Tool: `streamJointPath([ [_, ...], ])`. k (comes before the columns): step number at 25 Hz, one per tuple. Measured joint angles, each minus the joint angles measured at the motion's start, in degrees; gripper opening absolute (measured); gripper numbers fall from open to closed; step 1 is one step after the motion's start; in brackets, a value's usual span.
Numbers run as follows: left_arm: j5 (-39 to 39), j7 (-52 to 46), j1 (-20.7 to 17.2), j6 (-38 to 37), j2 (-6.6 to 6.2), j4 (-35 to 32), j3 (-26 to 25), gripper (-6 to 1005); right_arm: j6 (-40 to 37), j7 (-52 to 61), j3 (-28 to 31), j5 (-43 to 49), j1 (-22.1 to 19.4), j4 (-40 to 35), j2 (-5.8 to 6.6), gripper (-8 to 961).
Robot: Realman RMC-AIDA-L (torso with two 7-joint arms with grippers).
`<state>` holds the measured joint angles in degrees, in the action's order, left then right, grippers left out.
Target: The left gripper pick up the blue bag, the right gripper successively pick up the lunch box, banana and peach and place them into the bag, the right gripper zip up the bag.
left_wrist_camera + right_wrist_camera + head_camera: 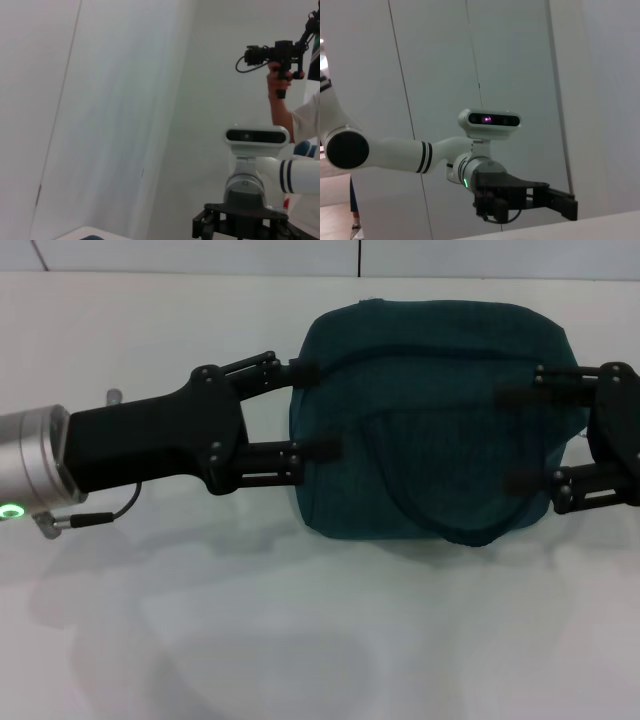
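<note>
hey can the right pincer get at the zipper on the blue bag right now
Probably yes. In the head view the right pincer is at the right end of the blue bag, fingers spread across it, with nothing in between. The left pincer is above the opposite end. The zipper pull itself isn't visible, so exact reach is uncertain.

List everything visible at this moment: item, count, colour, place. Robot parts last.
blue bag: one, dark teal, closed, on the table between both hands, handle loop lying across its top.
table: one, white, under the bag.
person with camera rig: one, black rig held up, behind the robot in the left wrist view.
left hand: one, black, fingers spread open above the bag's left side.
right hand: one, black, fingers spread open over the bag's right side.
</note>
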<state>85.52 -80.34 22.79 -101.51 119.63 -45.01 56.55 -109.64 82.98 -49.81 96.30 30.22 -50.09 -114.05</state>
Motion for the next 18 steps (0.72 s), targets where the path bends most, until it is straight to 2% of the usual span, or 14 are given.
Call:
streamJointPath([
  [18, 0.2, 1.9, -0.67, 0.09, -0.19, 2.16, -0.04, 890, -0.15, 0.11, -1.43, 0.66, 0.1, 0.41, 0.05, 831],
])
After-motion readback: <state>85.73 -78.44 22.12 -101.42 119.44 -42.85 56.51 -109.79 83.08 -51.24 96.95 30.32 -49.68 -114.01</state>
